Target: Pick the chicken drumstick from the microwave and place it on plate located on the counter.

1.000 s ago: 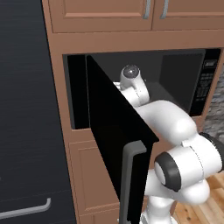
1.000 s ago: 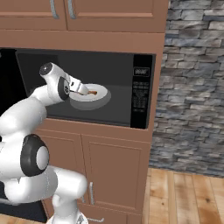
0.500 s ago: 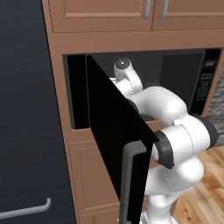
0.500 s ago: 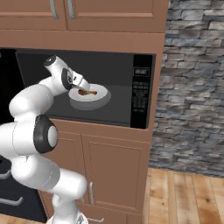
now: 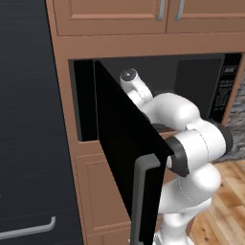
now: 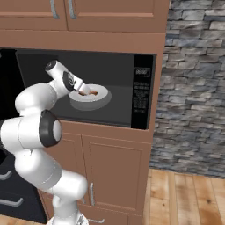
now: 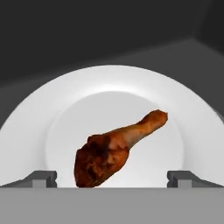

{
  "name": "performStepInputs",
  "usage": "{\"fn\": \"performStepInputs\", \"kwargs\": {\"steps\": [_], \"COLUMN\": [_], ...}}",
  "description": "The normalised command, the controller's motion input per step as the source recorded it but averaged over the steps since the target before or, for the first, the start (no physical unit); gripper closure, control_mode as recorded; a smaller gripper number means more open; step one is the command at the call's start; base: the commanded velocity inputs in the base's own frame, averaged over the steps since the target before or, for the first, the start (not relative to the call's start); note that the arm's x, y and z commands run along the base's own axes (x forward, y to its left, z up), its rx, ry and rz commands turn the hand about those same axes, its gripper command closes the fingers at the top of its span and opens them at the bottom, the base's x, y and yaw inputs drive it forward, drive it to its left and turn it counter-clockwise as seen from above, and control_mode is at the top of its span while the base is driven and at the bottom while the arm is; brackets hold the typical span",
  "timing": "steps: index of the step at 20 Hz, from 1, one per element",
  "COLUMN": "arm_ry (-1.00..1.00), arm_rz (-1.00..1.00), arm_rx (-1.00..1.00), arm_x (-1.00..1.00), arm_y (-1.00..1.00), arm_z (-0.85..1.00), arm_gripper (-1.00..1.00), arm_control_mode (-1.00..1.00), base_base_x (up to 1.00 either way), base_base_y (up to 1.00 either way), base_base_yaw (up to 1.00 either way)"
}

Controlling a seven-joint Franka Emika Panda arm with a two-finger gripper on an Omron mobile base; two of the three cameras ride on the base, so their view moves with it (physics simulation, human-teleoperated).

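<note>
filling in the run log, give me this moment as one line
phase: reach | arm: inside microwave, door open | fingers: open, either side of drumstick | drumstick: lying on white dish, not gripped

Arm (image 6: 37, 99): glossy white, built of rounded, bulbous segments, each swelling like a capsule. Joints: dark grey to black bands ringing the seams between segments; one broad dark collar (image 6: 46, 128) sits at the large lower joint, another (image 5: 178, 157) shows in the left base view. Wrist (image 5: 128, 75): white, capped by a round end face with a dark grey ring around a paler centre. Hand segment (image 6: 70, 81): white with a dark band. Fingertips (image 7: 41, 178): small, flat-topped grey blocks with bevelled inner edges. Lower body (image 6: 66, 184): smooth white column, with a small dark mark at the base. No cables, screws or lettering discernible.
</note>
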Motion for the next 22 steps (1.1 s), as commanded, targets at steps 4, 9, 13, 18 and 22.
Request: {"fn": "performStepInputs", "kwargs": {"steps": [4, 9, 13, 18, 22], "arm_ry": [0.00, 0.00, 0.00, 0.00, 0.00], "arm_rz": [-0.04, -0.06, -0.03, 0.00, 0.00], "arm_rx": [0.00, 0.00, 0.00, 0.00, 0.00], "arm_x": [0.18, 0.22, 0.17, 0.01, 0.00], "arm_y": [0.00, 0.00, 0.00, 0.00, 0.00], "arm_z": [-0.07, 0.00, 0.00, -0.18, -0.13], "arm_gripper": [-1.00, -1.00, -1.00, -1.00, 1.00], "arm_control_mode": [-1.00, -1.00, -1.00, -1.00, -1.00], "base_base_x": [0.00, 0.00, 0.00, 0.00, 0.00], "base_base_y": [0.00, 0.00, 0.00, 0.00, 0.00], "base_base_yaw": [0.00, 0.00, 0.00, 0.00, 0.00]}}
